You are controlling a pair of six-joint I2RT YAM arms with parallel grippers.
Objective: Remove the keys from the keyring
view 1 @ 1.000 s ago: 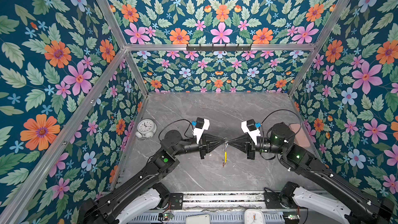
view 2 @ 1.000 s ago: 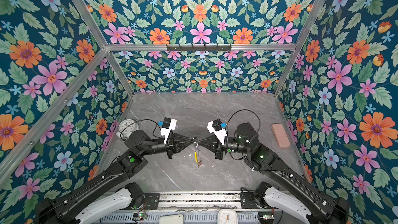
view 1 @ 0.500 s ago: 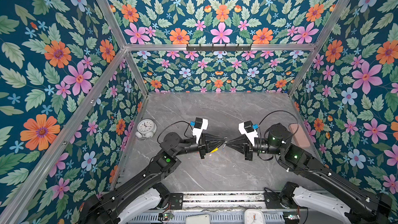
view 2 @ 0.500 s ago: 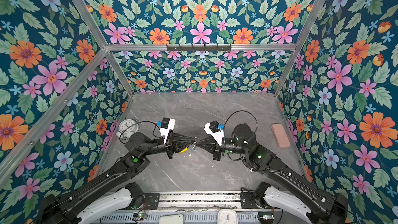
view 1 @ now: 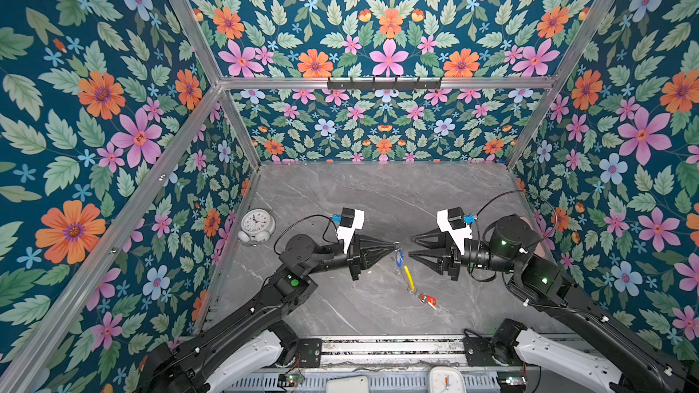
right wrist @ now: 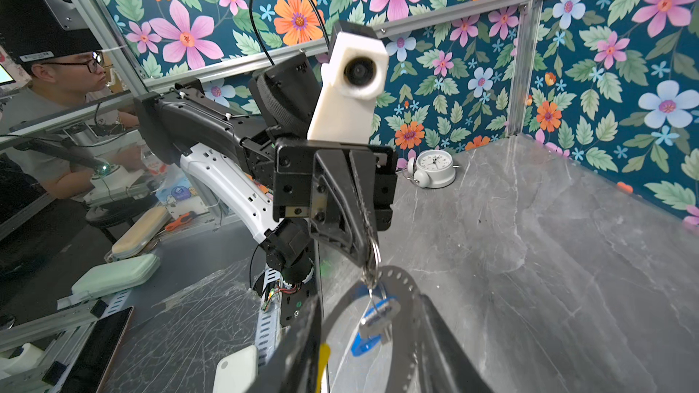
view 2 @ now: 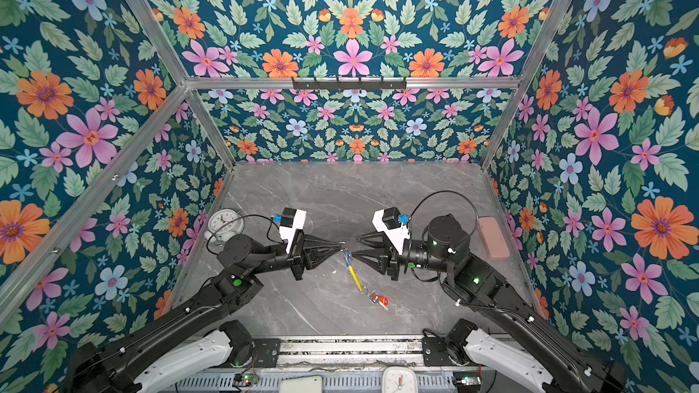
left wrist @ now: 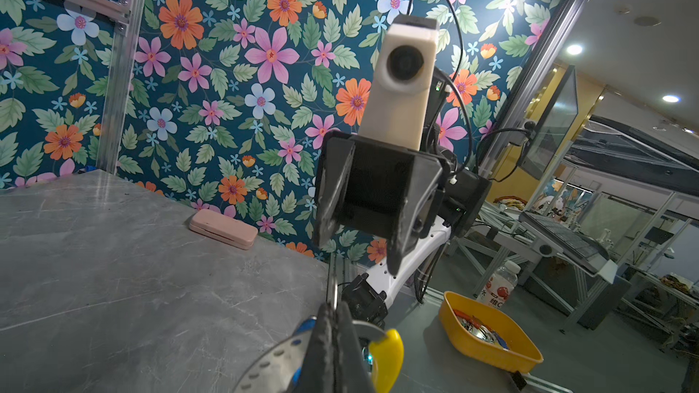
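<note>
In both top views my left gripper [view 1: 394,246] [view 2: 341,246] is shut on a small silver split ring, and the keyring hangs from it above the table's middle. The grey hoop [right wrist: 406,289] carries a yellow sleeve [view 1: 407,275] [view 2: 354,277] [left wrist: 386,357]. A key with a blue tag [view 1: 399,258] [right wrist: 378,317] dangles just under the grip. The red-tagged key [view 1: 429,299] [view 2: 379,299] hangs at the far low end. My right gripper [view 1: 411,246] [view 2: 354,247] faces it, open, its fingers [right wrist: 299,345] standing either side of the hoop without touching.
A white alarm clock [view 1: 257,225] [right wrist: 435,168] stands by the left wall. Against the right wall lies a pink case [view 2: 493,238] [left wrist: 223,228]. A black hook rail [view 1: 384,83] runs along the back wall. A yellow tray [left wrist: 488,338] sits outside the enclosure.
The right gripper was shut tip to tip with the left; it has opened and drawn back slightly. The keyring now hangs from the left gripper alone.
</note>
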